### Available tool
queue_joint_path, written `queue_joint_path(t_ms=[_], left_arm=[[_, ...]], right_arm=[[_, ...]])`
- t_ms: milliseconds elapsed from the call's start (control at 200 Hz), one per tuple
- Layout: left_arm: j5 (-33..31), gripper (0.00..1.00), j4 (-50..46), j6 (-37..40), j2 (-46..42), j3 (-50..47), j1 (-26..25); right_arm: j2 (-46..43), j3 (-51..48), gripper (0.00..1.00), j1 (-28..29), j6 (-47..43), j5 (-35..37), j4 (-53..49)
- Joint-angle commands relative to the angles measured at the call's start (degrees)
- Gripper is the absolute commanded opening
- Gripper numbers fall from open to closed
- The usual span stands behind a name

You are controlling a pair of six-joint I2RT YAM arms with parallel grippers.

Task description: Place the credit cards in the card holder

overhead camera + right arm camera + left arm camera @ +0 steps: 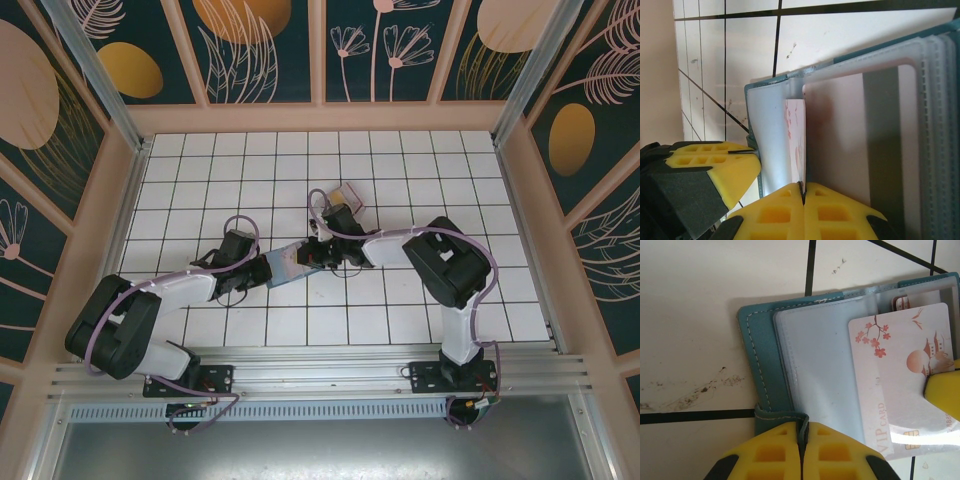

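A teal folding wallet [760,355] lies open on the tiles, its clear sleeves [815,365] facing up. My left gripper [803,426] is shut on the wallet's near edge. A white credit card [900,365] printed with pink blossoms sits partly in a sleeve. My right gripper [803,186] is shut on that card's edge [797,140]. From above, both grippers, left [262,270] and right [318,252], meet at the wallet [290,262]. The small clear card holder [345,192] lies farther back, with something red and gold in it.
White tiled floor [450,170] with black grid lines, boxed in by patterned walls. A metal rail [320,365] runs along the near edge. The left finger [715,165] sits close beside my right gripper. Dirt smudges [695,390] mark the tile left of the wallet.
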Motion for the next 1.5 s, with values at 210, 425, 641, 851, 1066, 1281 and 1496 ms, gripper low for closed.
queue_joint_path(t_ms=[210,425,641,851,1066,1281,1496], left_arm=[[-0.6,0.00,-4.9,-0.3,1.9,-1.0,0.3],[-0.7,0.00,-5.1,-0.3,1.9,-0.6,0.3],[-0.5,0.00,-5.1,0.0,2.4,0.2,0.3],[-0.6,0.00,-5.2,0.1,2.6,0.4,0.3],[-0.9,0.00,-4.9,-0.1,2.1,-0.9,0.3],[-0.8,0.00,-4.5,-0.4,2.0,-1.3,0.3],[-0.6,0.00,-4.4,-0.3,1.9,-1.1,0.2]], right_arm=[[2.6,4.9,0.02,4.1,-1.1,5.7,-4.8],[4.1,6.9,0.02,6.3,-3.7,8.3,-9.5],[4.0,7.6,0.03,6.9,-5.4,9.8,-11.8],[2.6,8.5,0.18,6.9,-6.2,9.7,-12.9],[-1.4,9.0,0.24,6.2,-8.5,13.6,-16.6],[-3.5,8.8,0.26,5.7,-9.4,14.9,-17.8],[-0.5,9.3,0.23,5.8,-9.1,13.9,-16.6]])
